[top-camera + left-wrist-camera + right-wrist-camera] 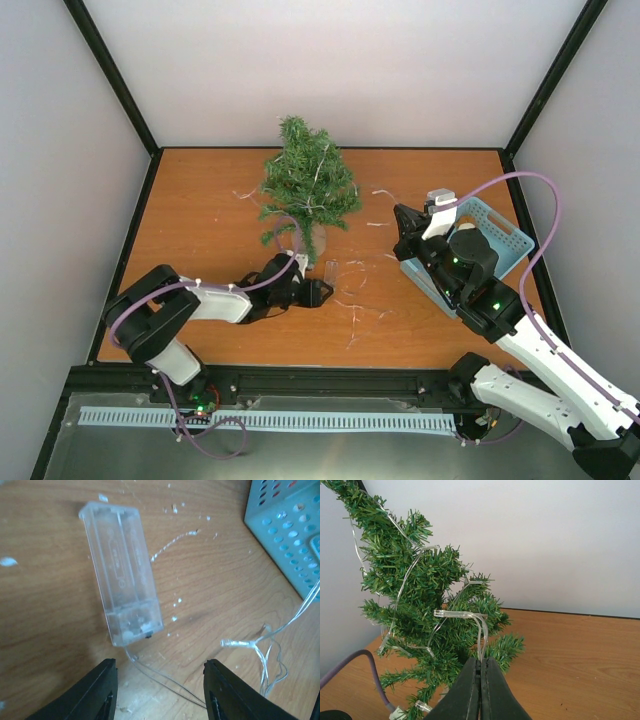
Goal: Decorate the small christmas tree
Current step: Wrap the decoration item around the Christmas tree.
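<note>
The small christmas tree (308,190) stands at the back middle of the table, with a clear light string (462,614) draped through its branches (415,605). My right gripper (481,662) is shut on a loop of that string's wire, close to the tree's right side (400,215). A clear plastic battery box (122,570) lies flat on the table. My left gripper (160,680) is low over the table just short of it, open. The box's thin wire (165,677) runs across the table between the black fingers (100,690). Nothing is held there.
A light blue perforated basket (500,235) sits at the right, under my right arm; its corner (290,530) shows in the left wrist view. Loose string with small bulbs (235,642) trails over the orange table (200,220). White walls enclose three sides.
</note>
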You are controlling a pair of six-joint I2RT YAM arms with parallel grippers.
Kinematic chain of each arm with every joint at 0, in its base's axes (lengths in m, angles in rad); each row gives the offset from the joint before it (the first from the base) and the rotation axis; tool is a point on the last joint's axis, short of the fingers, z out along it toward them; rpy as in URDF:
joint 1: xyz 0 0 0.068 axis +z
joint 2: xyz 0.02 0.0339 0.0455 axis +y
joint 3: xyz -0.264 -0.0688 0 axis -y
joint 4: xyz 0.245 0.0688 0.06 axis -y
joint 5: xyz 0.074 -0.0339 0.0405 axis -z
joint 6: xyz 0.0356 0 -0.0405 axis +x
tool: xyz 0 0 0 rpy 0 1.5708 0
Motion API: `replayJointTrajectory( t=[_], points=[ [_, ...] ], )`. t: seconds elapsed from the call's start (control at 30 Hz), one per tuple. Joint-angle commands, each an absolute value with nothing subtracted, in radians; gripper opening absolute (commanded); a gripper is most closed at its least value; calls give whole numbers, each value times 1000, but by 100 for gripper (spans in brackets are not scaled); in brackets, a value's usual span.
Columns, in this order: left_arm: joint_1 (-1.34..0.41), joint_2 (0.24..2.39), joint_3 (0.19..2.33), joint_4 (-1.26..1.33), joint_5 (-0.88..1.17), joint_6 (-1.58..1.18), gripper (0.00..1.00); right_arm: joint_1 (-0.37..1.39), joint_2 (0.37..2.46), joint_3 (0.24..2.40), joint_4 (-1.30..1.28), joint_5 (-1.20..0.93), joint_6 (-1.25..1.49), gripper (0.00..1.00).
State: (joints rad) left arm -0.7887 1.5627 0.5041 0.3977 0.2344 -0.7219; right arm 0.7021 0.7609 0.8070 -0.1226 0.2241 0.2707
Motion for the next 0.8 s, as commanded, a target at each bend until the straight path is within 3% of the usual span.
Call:
replayJointTrajectory(
  t=[0.0,0.07,0.27,0.67,0.7,0.77],
  points=[
    [-813,1594,539,407,276,-751,45,703,762,825,-103,227,269,3],
    [-817,1587,544,350,246,-739,41,703,763,824,-103,228,268,3],
    [-817,1536,539,184,127,-674,2,703,760,807,-96,228,275,3],
    [-814,1187,423,-103,-201,-760,1,703,750,796,-110,229,272,3],
    [-815,1162,408,-103,-189,-774,2,703,750,794,-112,227,273,3],
    [-815,1146,405,-100,-158,-776,19,703,749,790,-112,226,275,3]
  ],
)
